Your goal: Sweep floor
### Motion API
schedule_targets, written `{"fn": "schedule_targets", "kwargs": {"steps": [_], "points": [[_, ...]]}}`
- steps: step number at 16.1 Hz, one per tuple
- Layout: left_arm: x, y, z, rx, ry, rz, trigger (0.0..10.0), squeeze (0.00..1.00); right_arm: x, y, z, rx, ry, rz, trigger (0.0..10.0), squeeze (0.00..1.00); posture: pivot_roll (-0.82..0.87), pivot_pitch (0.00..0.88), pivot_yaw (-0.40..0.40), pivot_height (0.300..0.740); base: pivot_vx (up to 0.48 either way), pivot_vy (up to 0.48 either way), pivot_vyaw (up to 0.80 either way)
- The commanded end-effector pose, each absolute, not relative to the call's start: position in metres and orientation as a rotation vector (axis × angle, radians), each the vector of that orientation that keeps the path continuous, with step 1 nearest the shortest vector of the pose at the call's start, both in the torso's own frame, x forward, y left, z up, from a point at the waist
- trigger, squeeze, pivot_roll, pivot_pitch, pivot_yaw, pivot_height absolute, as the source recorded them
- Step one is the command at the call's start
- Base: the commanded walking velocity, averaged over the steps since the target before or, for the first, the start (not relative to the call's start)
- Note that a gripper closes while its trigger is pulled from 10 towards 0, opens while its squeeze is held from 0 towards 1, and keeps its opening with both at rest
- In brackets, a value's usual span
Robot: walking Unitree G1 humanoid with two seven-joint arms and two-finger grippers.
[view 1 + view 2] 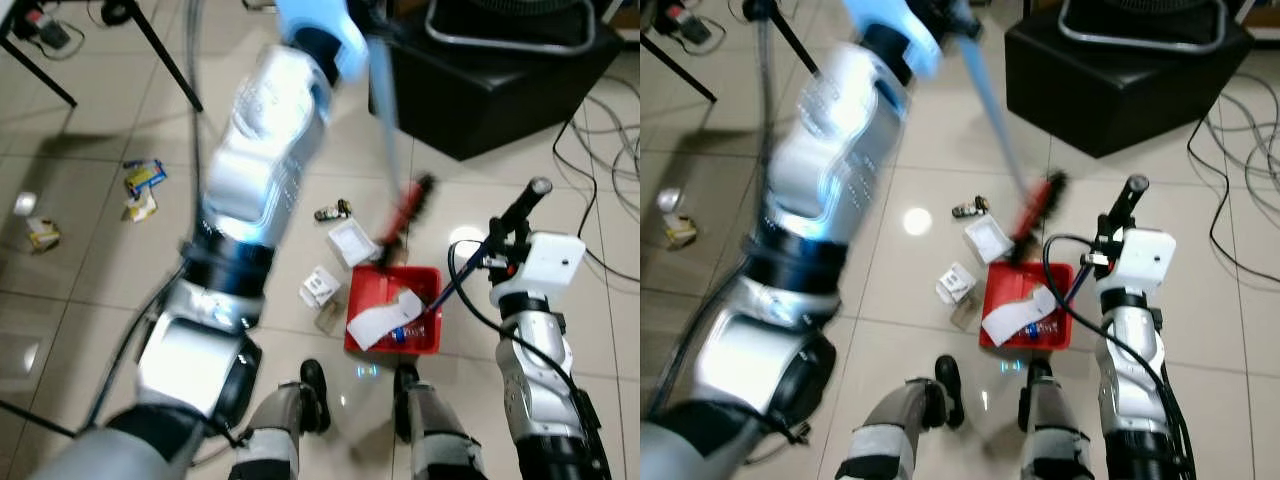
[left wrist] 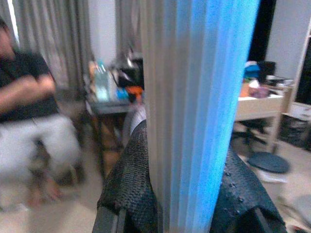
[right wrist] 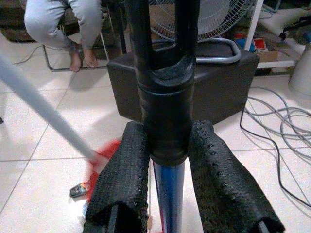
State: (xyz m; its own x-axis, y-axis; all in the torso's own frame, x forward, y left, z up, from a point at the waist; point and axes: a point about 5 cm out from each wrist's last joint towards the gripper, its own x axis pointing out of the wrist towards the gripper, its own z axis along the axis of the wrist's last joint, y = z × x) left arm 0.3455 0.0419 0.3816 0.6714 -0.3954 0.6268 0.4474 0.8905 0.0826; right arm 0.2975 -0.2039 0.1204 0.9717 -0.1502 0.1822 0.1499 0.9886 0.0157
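A broom with a light blue handle [image 1: 385,100] slants down to its red brush head [image 1: 405,215], which is lifted off the floor just behind the red dustpan [image 1: 428,335]. My left gripper [image 2: 194,160] is raised high and shut on the blue handle. The dustpan stands on the tiles with crumpled white paper [image 1: 385,318] in it. Its long black handle [image 3: 167,97] is held upright in my right gripper [image 1: 510,235], shut on it. Two small white boxes [image 1: 352,242] [image 1: 320,287] and a small dark item [image 1: 332,211] lie left of the dustpan.
Wrappers [image 1: 143,178] and scraps [image 1: 40,232] lie on the tiles at the far left. A black box [image 1: 490,80] stands behind, with cables [image 1: 610,150] to its right. Table legs [image 1: 165,55] stand back left. A seated person [image 3: 63,19] and a fan [image 3: 218,14] are farther off.
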Motion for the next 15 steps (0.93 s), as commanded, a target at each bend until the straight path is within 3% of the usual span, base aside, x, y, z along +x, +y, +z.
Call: {"fn": "schedule_targets", "kwargs": {"steps": [1, 4, 7, 9, 15], "points": [[0.338, 0.047, 0.399, -0.04, -0.794, -0.461, 10.0, 0.0, 0.293, -0.196, 0.097, 0.037, -0.08, -0.131, 10.0, 0.0, -0.02, 0.276, 0.199, 0.74, 0.0, 0.0, 0.0], [0.342, 0.058, 0.406, 0.123, -0.84, -0.375, 10.0, 0.0, 0.299, -0.196, 0.098, 0.04, -0.092, -0.132, 10.0, 0.0, -0.02, 0.246, 0.201, 0.74, 0.0, 0.0, 0.0], [0.356, 0.07, 0.385, 0.277, -0.795, -0.279, 10.0, 0.0, 0.304, -0.199, 0.103, 0.038, -0.12, -0.144, 10.0, 0.0, -0.03, 0.226, 0.203, 0.74, 0.0, 0.0, 0.0], [0.369, 0.089, 0.356, 0.39, -0.715, -0.199, 10.0, 0.0, 0.307, -0.201, 0.105, 0.036, -0.131, -0.149, 10.0, 0.0, -0.03, 0.21, 0.204, 0.74, 0.0, 0.0, 0.0], [0.381, 0.139, 0.265, 0.45, -0.487, -0.084, 10.0, 0.0, 0.308, -0.21, 0.107, 0.019, -0.147, -0.16, 10.0, 0.0, -0.05, 0.182, 0.198, 0.74, 0.0, 0.0, 0.0]]}}
